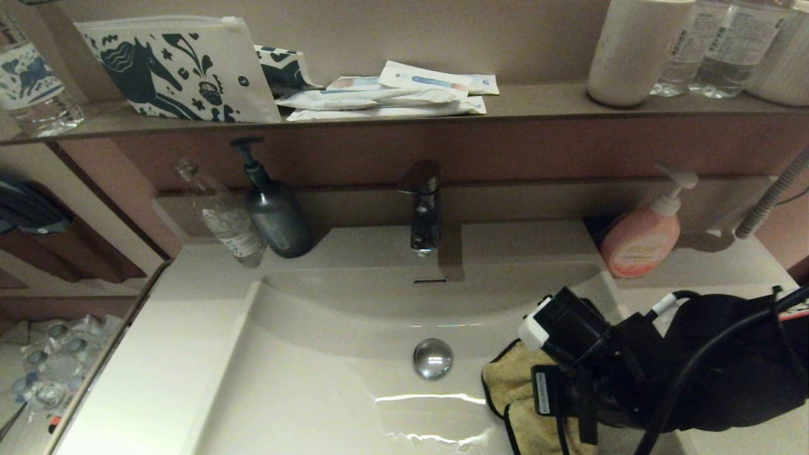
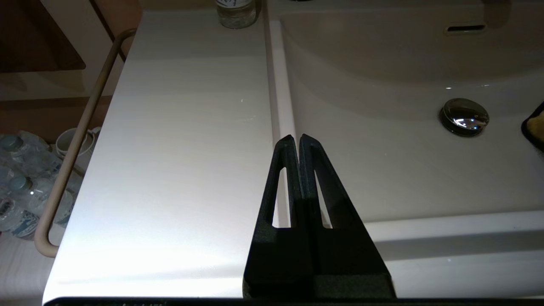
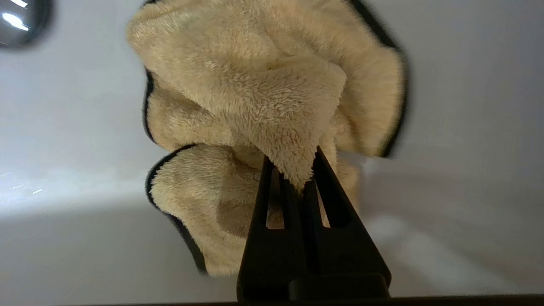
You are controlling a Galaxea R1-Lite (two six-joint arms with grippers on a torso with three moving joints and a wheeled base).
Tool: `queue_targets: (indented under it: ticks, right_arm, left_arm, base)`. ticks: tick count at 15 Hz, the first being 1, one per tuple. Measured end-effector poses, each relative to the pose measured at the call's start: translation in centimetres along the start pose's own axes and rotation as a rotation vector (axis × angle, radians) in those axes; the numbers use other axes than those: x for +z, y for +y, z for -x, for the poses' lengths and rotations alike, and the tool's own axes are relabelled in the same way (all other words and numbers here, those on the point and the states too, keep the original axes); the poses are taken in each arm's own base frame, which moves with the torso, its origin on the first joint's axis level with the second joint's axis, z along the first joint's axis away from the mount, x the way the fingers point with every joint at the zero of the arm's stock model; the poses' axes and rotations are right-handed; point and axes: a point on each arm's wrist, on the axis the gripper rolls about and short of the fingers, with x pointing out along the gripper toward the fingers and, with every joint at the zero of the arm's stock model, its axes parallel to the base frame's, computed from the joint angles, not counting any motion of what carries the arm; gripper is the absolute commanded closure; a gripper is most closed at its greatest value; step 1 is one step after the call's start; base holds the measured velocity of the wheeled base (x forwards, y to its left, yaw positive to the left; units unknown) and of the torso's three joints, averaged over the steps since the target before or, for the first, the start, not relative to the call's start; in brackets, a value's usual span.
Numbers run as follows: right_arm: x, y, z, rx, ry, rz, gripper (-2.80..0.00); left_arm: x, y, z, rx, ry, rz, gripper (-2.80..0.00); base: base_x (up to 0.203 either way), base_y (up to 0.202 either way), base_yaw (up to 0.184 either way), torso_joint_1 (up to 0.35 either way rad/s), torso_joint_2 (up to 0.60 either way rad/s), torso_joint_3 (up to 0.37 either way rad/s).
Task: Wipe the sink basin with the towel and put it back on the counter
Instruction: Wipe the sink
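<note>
Right gripper [image 3: 297, 170] pinching towel [image 3: 263, 93], seemingly low in sink basin [image 1: 316, 379]

I can read no word, brand or number anywhere. The clear plastic water bottle [image 1: 222, 218] leaning by the dark pump bottle carries a white label, its print too small for me to make out. The pink pump bottle [image 1: 641, 237] at my right has a pale label, likewise unreadable. The flat white sachets [image 1: 385, 95] on the brown shelf show blue and pink marks, but no letters I can tell. The small label [image 1: 541, 393] on my right arm bears illegible print.
</note>
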Motion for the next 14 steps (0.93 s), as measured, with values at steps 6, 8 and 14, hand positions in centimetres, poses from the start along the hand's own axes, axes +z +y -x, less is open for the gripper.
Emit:
queue_targets:
  ticks: [6, 8, 14]
  right_arm:
    - [-2.2, 2.2, -5.0, -0.033, 0.045, -0.022, 0.0]
    - [-2.8, 2.6, -6.3, -0.048, 0.062, -0.014, 0.0]
    - [-3.4, 4.3, -9.0, 0.005, 0.083, -0.017, 0.0]
  left_arm:
    - [0.0, 0.0, 0.0, 0.0, 0.0, 0.0, 0.0]
    - [0.0, 0.0, 0.0, 0.0, 0.0, 0.0, 0.0]
    - [0.0, 0.0, 0.0, 0.0, 0.0, 0.001, 0.0]
  base:
    - [0.0, 0.0, 0.0, 0.0, 0.0, 0.0]
    - [0.0, 0.0, 0.0, 0.0, 0.0, 0.0]
    - [0.0, 0.0, 0.0, 0.0, 0.0, 0.0]
